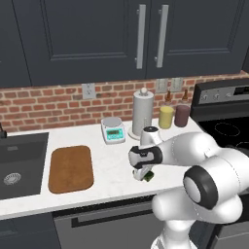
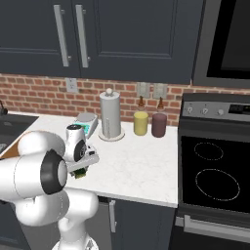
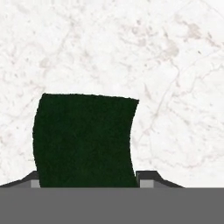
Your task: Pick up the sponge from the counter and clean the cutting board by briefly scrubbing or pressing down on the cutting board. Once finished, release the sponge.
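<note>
The sponge (image 1: 149, 176) sits at the front of the white counter (image 1: 112, 160), right of the brown cutting board (image 1: 71, 168). In the hand view its dark green top (image 3: 85, 140) fills the gap between my two fingertips (image 3: 146, 179), which touch its left and right edges. My gripper (image 1: 142, 174) points down over it and is shut on the sponge, about a hand's length right of the board. From the right base view the sponge (image 2: 81, 173) peeks out under the gripper (image 2: 79, 170), with its yellow underside at or just above the counter (image 2: 136, 163). I cannot tell whether it is lifted.
A dark sink (image 1: 19, 165) lies left of the board. A teal scale (image 1: 113, 130), a paper towel holder (image 1: 143, 113), a yellow canister (image 1: 166, 117) and a maroon canister (image 1: 182, 115) stand along the brick wall. The black stove (image 2: 215, 176) is at the right.
</note>
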